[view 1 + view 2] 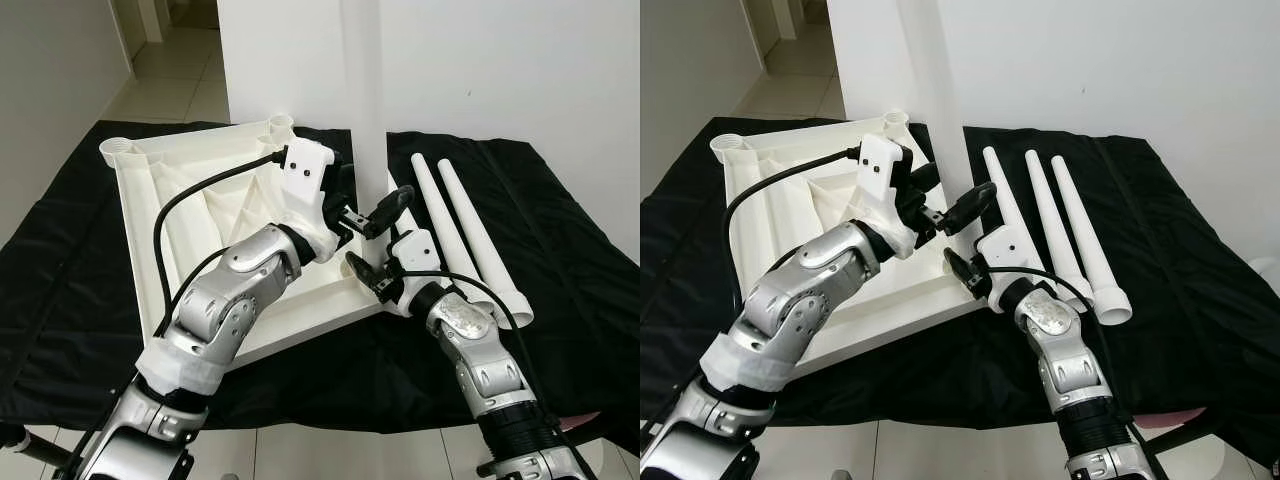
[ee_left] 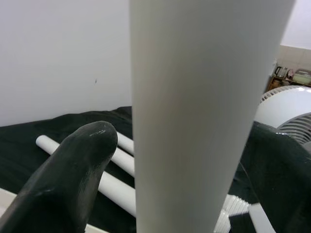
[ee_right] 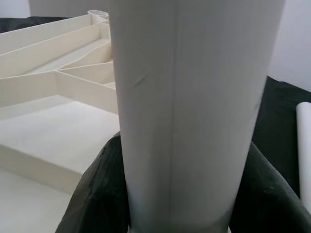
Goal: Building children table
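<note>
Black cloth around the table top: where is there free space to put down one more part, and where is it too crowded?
Free: the black cloth between the three loose legs and the wall, and its near strip below the table top. Crowded: the table top's right corner, where the right gripper holds the upright leg and the left gripper is open around it.

My two head eyes look forward and down over my arms at the tabletop (image 1: 190,215) on the black cloth (image 1: 70,260). Each wrist camera looks along its fingers, very close against the upright leg (image 2: 204,111), which both wrist views share.
</note>
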Motion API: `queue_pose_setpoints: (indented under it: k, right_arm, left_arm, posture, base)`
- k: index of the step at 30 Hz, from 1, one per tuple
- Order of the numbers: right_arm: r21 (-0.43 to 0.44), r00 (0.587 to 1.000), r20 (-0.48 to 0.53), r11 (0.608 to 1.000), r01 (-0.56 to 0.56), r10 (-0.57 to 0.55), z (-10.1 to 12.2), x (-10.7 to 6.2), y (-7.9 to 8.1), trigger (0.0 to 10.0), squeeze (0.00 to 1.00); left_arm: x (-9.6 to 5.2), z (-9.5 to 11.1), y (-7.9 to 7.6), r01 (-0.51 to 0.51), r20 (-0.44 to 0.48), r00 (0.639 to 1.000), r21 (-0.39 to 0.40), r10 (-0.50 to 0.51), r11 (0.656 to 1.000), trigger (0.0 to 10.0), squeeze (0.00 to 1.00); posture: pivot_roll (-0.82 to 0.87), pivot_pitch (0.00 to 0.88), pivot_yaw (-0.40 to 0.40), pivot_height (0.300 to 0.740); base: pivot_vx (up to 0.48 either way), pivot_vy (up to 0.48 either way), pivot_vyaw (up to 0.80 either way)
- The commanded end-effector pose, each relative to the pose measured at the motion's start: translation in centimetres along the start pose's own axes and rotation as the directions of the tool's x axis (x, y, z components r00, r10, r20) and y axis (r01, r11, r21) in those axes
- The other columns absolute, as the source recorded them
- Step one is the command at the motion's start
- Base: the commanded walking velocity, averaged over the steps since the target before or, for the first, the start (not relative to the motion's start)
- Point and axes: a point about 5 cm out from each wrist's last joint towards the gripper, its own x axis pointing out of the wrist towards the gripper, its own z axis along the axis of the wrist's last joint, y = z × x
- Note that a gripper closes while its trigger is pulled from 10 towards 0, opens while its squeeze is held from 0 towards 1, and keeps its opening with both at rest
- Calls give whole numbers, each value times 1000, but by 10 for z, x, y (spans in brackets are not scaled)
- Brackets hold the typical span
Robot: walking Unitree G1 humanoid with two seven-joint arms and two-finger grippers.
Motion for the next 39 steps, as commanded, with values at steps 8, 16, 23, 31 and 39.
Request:
queue_pose_setpoints:
  k: [8,16,23,31,39]
  right_arm:
    - [-5,999,5,999,-35,35,2,0,-1,10000,0]
    - [2,999,-16,1000,-31,31,-1,0,-2,10000,0]
    - [37,999,-38,999,-11,12,-4,1,-4,10000,0]
    - [37,999,-1,998,54,-54,4,9,-12,10000,1000]
    - [22,994,33,994,103,-104,17,25,-16,10000,1000]
  left_arm:
    - [-2,6,-12,291,30,957,-58,-290,955,0,0]
    - [-1,10,-12,292,46,956,-58,-290,955,0,0]
    - [4,12,-7,219,36,976,-109,-216,970,10000,0]
    - [23,18,13,-19,-48,999,-25,18,999,10000,0]
    - [43,33,27,-172,-51,984,-82,169,982,10000,0]
  posture:
    - [28,28,-6,740]
    - [31,32,-5,740]
    - [30,31,-5,740]
    - [21,23,-8,740]
    - [19,13,-12,740]
  base:
    - [0,0,0]
    - [0,0,0]
    - [0,0,0]
    - [0,0,0]
    - [0,0,0]
